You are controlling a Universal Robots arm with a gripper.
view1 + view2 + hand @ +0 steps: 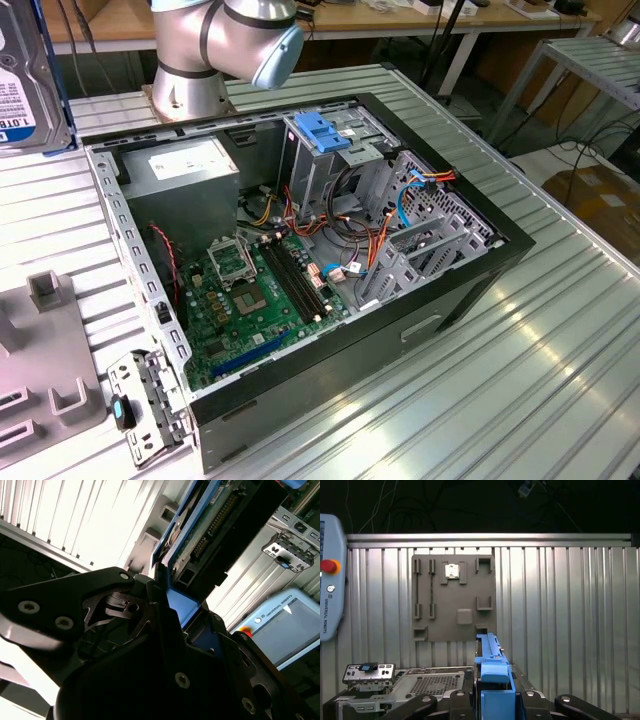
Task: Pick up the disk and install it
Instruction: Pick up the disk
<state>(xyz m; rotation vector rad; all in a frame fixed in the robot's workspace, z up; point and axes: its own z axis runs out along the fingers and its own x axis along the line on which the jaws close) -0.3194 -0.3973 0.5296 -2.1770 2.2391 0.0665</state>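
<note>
Silver, blue-railed disk [30,80], white-and-blue label, firmly in the grip of the tool [493,700].

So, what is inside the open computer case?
A green motherboard, a grey power supply, a metal drive cage with a blue-handled bracket on top, and coloured cables. What lies under the cage is covered.

Ribbed aluminium table [540,390] carries the open PC case [330,375] mid-table, with the arm base [190,95] on the far side of it. Grey fixture plate [45,370] lies flat at the exterior view's left. A small metal bracket [150,405] with a blue clip sits just beside the case's near corner
</note>
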